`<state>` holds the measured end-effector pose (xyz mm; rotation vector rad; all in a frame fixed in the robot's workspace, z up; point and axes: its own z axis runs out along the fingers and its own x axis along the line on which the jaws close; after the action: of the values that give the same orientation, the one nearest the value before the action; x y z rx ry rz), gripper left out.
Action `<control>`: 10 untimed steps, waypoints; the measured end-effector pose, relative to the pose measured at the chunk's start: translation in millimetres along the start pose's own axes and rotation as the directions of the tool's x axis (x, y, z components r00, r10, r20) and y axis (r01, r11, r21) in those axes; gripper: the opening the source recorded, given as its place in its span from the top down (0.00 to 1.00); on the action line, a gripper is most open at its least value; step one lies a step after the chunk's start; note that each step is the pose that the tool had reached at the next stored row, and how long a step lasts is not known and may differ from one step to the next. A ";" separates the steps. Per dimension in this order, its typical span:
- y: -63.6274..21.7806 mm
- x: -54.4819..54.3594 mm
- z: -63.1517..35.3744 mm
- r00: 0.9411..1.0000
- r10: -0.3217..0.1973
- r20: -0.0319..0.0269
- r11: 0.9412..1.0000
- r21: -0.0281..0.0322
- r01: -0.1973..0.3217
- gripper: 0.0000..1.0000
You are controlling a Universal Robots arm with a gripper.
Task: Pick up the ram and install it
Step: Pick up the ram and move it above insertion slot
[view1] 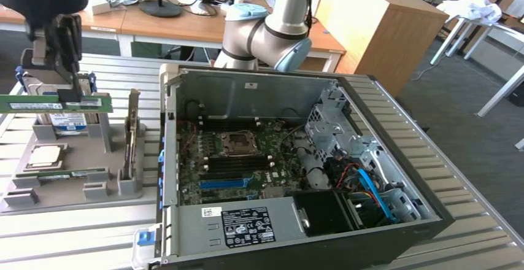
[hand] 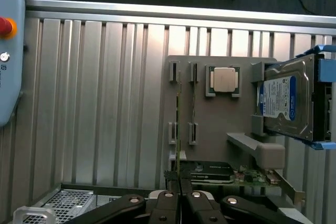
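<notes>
Exterior view, entry one: tool and state?
– Gripper [view1: 75,96], one. Fingers pinched tight onto the ram [view1: 41,104], gripping it toward the stick's end on the exterior view's right.
– Ram, location?
– Held clear of the grey holder [view1: 98,199], level, above the holder's far edge and in front of the hard drive [view1: 65,123]. White label faces the camera. Wrist view: the ram [hand: 179,150] is seen edge-on, a thin line running out from the gripper [hand: 179,182].
– Holder contents?
– Hard drive, upright, at the far edge. Processor chip [view1: 45,155], flat in its recess, mid-holder. Second memory stick [view1: 65,175], on edge in its slots toward the near edge. Expansion card [view1: 131,132], upright along the edge nearest the computer case [view1: 245,95].
– Case?
– One, side panel off, opening upward, on the ribbed metal table [view1: 49,239], just beside the holder on the exterior view's right. Motherboard [view1: 237,165] exposed inside.
– Arm?
– Robot arm [view1: 262,34], joints visible beyond the case's far edge.
</notes>
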<state>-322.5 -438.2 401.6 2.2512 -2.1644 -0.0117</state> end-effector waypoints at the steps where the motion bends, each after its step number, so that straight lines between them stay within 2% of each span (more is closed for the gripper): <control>1: -5.6 0.2 -0.2 1.000 0.000 0.000 1.000 0.000 0.000 0.88; 10: -22.2 0.9 -0.4 1.000 0.000 0.000 1.000 -0.001 0.000 0.88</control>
<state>-300.2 -438.2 401.6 2.2507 -2.1640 -0.0126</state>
